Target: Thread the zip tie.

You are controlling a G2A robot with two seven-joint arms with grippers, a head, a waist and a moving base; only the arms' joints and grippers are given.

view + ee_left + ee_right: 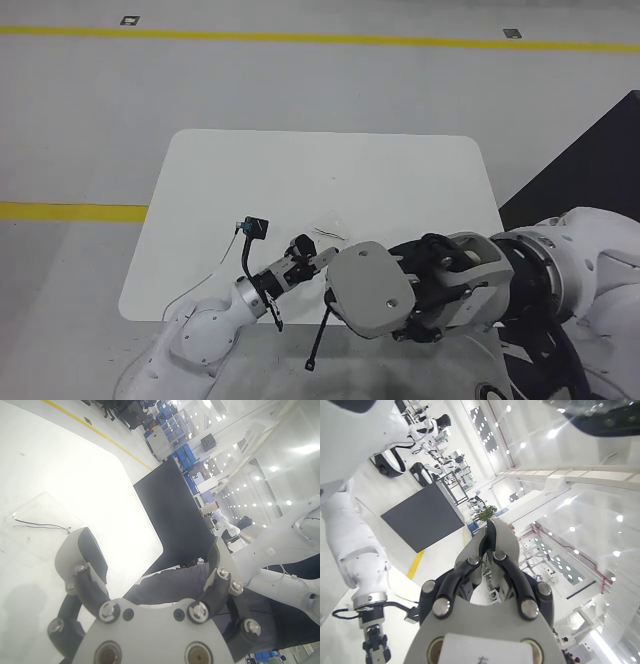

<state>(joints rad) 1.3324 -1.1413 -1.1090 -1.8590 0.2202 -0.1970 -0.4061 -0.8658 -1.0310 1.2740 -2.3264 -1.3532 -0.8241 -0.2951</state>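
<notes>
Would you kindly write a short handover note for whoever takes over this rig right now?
Left claw: open and empty, over the table near the zip tie.
Right claw: shut, pointing away from the table.
The zip tie is held in the right claw.
Done: zip tie picked up.
Left: thread the tail through the head.
</notes>
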